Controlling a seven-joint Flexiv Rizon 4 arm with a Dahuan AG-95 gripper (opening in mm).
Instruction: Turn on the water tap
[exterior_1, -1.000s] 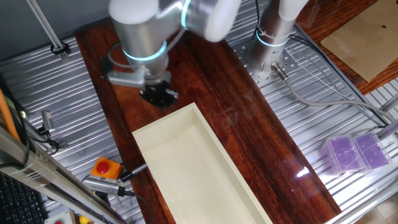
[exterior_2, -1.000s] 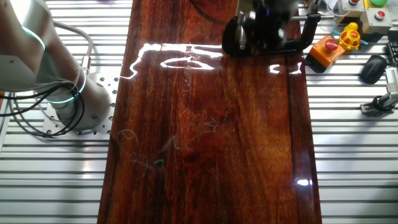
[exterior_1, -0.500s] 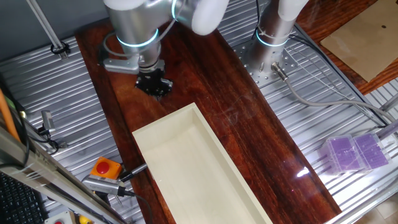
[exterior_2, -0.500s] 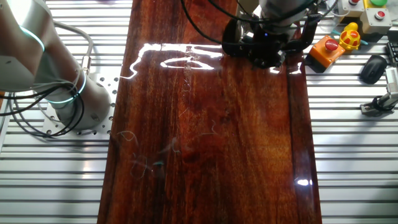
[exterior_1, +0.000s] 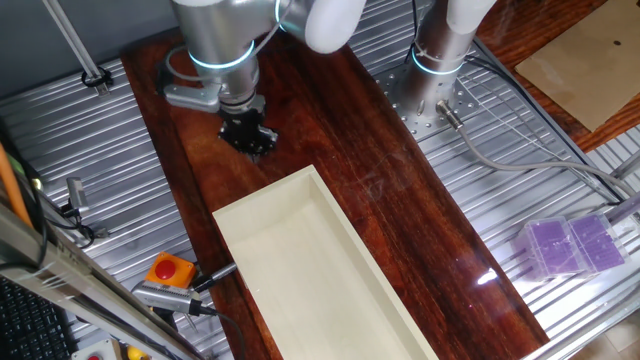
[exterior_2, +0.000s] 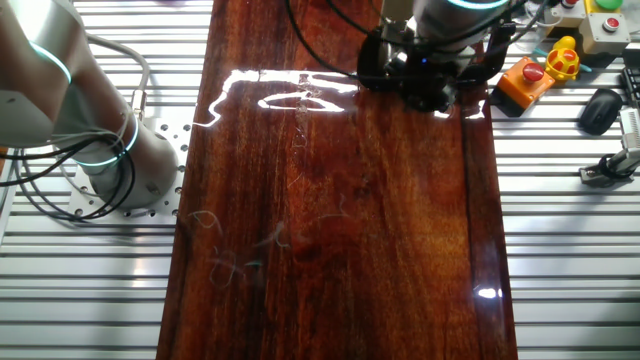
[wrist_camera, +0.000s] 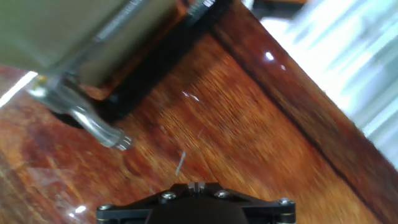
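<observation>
In one fixed view you are looking at the gripper (exterior_1: 247, 137) hanging low over the dark wooden table (exterior_1: 400, 230), beside the cream tray (exterior_1: 310, 270); no tap is showing.

In the other fixed view it is hovering at the black C-clamp (exterior_2: 372, 68).

In the hand view the metal tap lever (wrist_camera: 93, 124) is jutting out beside the clamp. It is probably stiff, smooth and slippery; take it near its tip. The jaws are shut.
</observation>
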